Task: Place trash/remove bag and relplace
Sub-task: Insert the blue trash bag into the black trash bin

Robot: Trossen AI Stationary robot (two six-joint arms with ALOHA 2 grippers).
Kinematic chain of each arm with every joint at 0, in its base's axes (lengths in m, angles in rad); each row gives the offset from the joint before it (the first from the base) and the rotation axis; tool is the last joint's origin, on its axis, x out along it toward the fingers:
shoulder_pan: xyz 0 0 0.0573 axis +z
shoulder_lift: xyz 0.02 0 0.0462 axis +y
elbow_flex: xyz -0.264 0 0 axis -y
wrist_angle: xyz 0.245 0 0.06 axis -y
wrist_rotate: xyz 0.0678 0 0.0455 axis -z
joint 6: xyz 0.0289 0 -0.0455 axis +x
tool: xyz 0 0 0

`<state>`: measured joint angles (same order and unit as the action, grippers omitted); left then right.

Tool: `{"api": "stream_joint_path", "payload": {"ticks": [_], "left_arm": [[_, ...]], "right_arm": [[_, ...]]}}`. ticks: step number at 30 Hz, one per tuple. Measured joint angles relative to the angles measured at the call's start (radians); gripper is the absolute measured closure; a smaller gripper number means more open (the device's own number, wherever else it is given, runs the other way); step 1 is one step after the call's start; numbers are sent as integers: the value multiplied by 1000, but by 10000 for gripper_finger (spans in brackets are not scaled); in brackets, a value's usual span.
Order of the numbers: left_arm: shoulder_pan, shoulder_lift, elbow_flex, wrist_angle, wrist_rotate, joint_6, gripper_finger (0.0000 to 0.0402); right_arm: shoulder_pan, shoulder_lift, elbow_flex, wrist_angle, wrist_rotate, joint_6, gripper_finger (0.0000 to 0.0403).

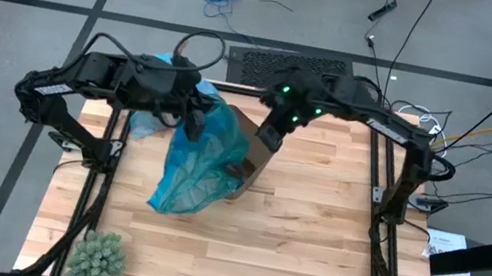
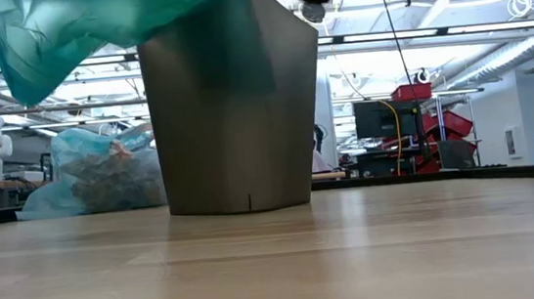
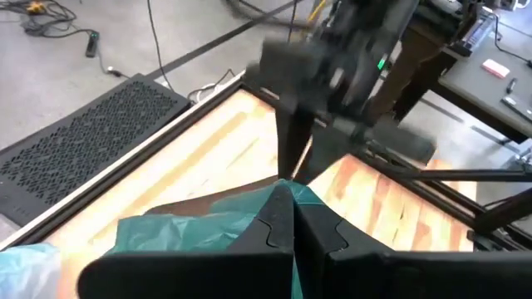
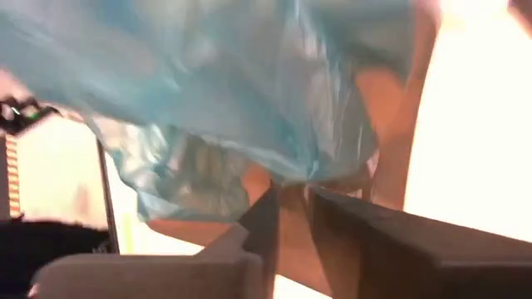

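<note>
while the left tool (image 3: 293, 228) pinches the teal bag (image 1: 197, 155) draped over the bin (image 2: 233, 104), the right tool (image 4: 287, 224) seems slightly parted at its rim; the low view shows the full light-blue bag (image 2: 92, 171) on the surface (image 2: 355, 249) behind.

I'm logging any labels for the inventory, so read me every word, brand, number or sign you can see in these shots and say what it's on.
None can be read.
White sheet on the floor right of the table: printed marks, too small to read.
Pink item on the side bench: too blurred to tell whether it bears text.
Teal bag, brown bin and green spiky ball: no lettering visible.
</note>
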<state>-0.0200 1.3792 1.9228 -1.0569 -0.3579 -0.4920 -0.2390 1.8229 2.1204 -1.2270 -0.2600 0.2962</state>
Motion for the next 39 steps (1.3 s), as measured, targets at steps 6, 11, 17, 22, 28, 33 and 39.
{"api": "stream_joint_path", "payload": {"ticks": [6, 11, 17, 22, 28, 33, 39], "left_arm": [[0, -1, 0, 2, 71, 1, 402], [0, -2, 0, 27, 167, 17, 402], [0, -2, 0, 103, 263, 103, 402], [0, -2, 0, 116, 275, 106, 402], [0, 2, 0, 116, 248, 81, 402], [0, 14, 0, 115, 221, 79, 402], [0, 37, 0, 85, 166, 53, 402]], "right_arm": [[-54, -30, 1, 202, 17, -87, 258], [-140, 41, 1, 362, -195, -141, 245], [-199, 138, 0, 438, -355, -232, 270], [-206, 185, -1, 507, -491, -273, 285], [-179, 205, -1, 344, -554, -328, 357], [-152, 201, 0, 194, -504, -386, 396], [-140, 199, 0, 51, -305, -345, 402]]}}
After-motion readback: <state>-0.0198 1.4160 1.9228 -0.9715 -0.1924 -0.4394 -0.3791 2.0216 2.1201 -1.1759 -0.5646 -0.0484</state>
